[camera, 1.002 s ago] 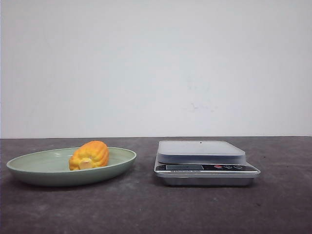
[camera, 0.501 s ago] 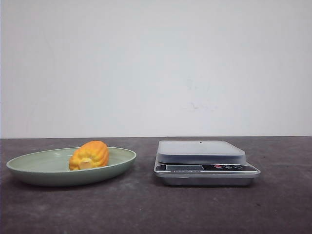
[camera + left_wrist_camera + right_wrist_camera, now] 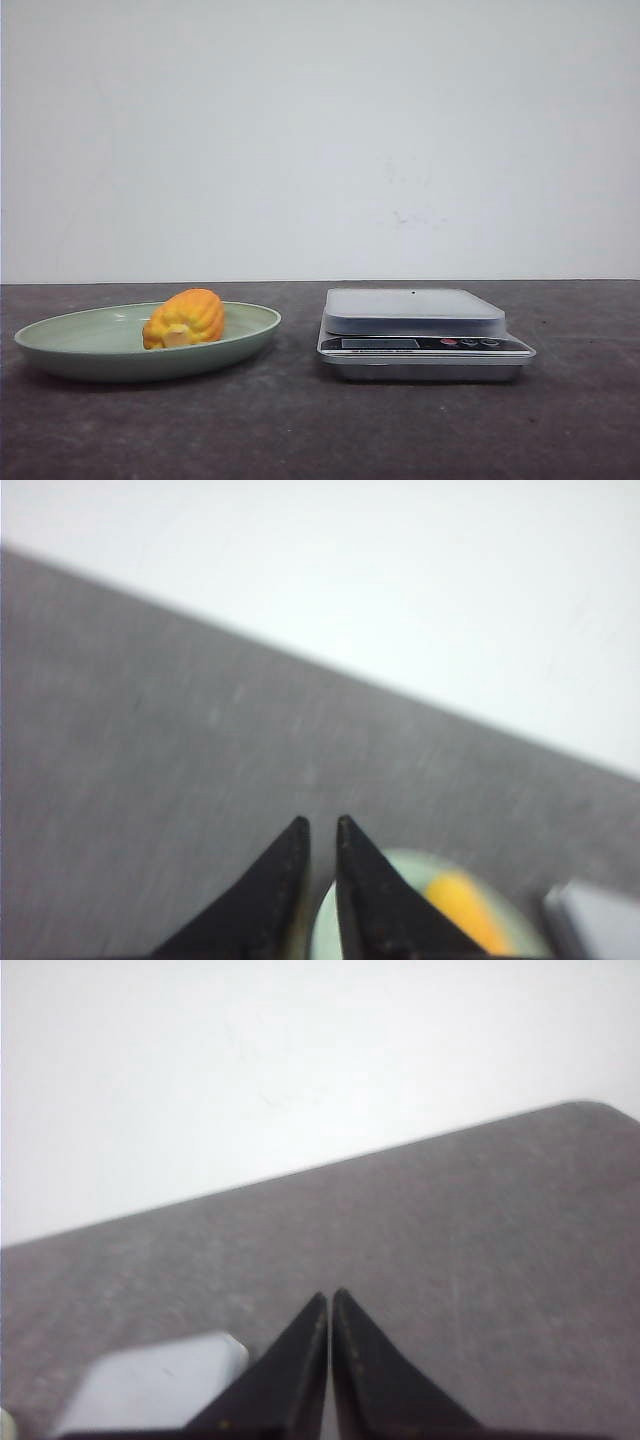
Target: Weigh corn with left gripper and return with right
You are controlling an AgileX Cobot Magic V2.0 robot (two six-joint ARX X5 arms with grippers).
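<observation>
Corn (image 3: 184, 318) lying on its side in the green plate (image 3: 60, 345), pale core end facing the camera, at nine o'clock from the scale (image 3: 424, 333) and apart from it. Scale platform sitting bare on the dark table (image 3: 300, 430). Left gripper (image 3: 320, 830) hanging nearly closed, gripping nothing, only a narrow slit showing. Right gripper (image 3: 329, 1299) hanging pinched together, empty, above the table.

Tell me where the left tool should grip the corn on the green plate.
Probably across the ridged middle of the corn, coming from above. It lies on its side in the shallow plate, pale core end toward the camera, so the rounded flanks are exposed and the low rim hinders a sideways approach.
</observation>
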